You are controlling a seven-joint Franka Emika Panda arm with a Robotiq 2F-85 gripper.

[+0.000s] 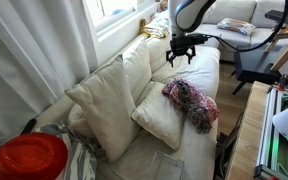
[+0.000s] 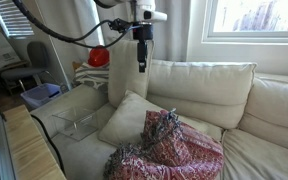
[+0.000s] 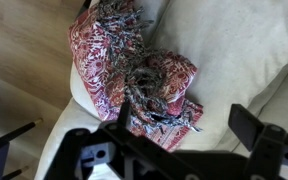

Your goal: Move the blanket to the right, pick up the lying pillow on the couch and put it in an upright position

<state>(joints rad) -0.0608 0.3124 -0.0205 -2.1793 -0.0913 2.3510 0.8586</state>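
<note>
The blanket (image 1: 189, 103) is a mottled pink, red and dark bundle. It rests on the couch (image 1: 209, 70) seat, overlapping the lying cream pillow (image 1: 160, 120). In an exterior view the blanket (image 2: 169, 148) covers one corner of the pillow (image 2: 127, 118) on the couch (image 2: 264, 105). My gripper (image 1: 180, 50) hangs open well above the seat, apart from both, and its fingers point down (image 2: 140, 55). In the wrist view the blanket (image 3: 124, 65) fills the middle under the open gripper (image 3: 184, 118), with nothing between the fingers. Cream fabric surrounds it.
A larger cream cushion (image 1: 109, 105) leans upright beside the pillow. A clear plastic box (image 2: 79, 118) and a red round object (image 1: 26, 158) sit at the couch's end. Wooden floor (image 3: 24, 60) runs along the couch front. A window sill (image 1: 124, 25) lies behind the back cushions.
</note>
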